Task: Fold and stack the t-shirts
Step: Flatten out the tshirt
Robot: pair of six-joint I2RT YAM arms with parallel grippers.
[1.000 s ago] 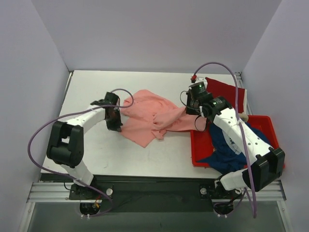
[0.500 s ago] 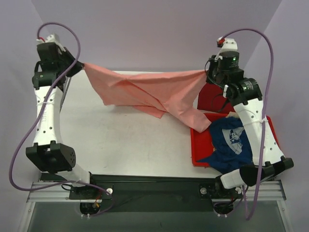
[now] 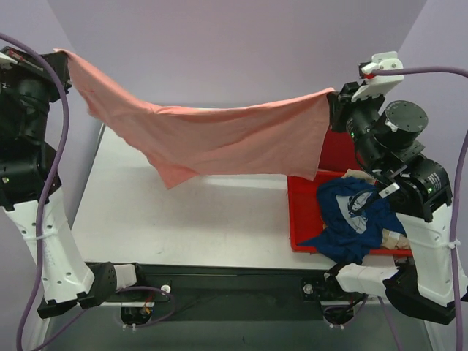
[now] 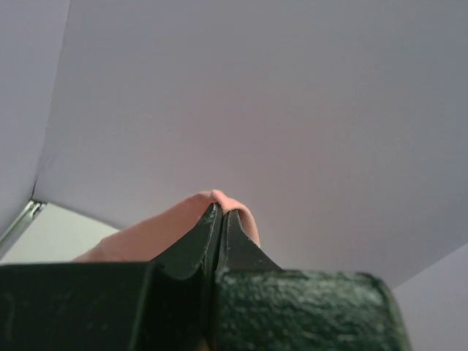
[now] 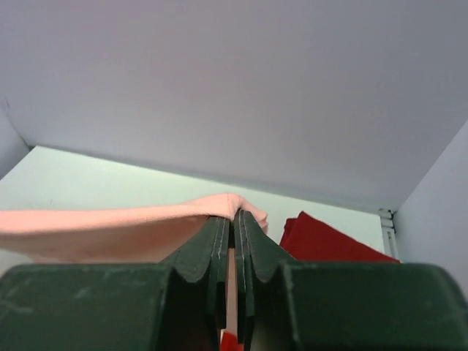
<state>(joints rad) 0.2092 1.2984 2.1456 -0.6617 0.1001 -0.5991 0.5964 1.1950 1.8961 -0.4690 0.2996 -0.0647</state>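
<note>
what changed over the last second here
Both arms rose and spread apart, lifting the salmon-pink t-shirt up from the table, where it lay crumpled. It now hangs stretched between the left gripper and right gripper, both shut on it. The navy t-shirt in the red tub and the dark red t-shirt behind it stayed put.

The place was a robotics lab test cell. Plain pale lavender wall panels [image 3: 219, 44] boxed in a bare white rectangular tabletop [image 3: 183, 212] on three sides, like a purpose-built enclosure. Two white jointed robot arms, the left [image 3: 51, 241] and the right [image 3: 431, 248], stood at a ribbed aluminium rail [image 3: 241, 289] along the near edge, with looped purple cables [image 3: 431, 71] running to their wrists. A rigid red plastic tub [image 3: 303, 219] sat on the table, and a salmon-pink cloth t-shirt [image 3: 234, 139] hung stretched between the two arms.
</note>
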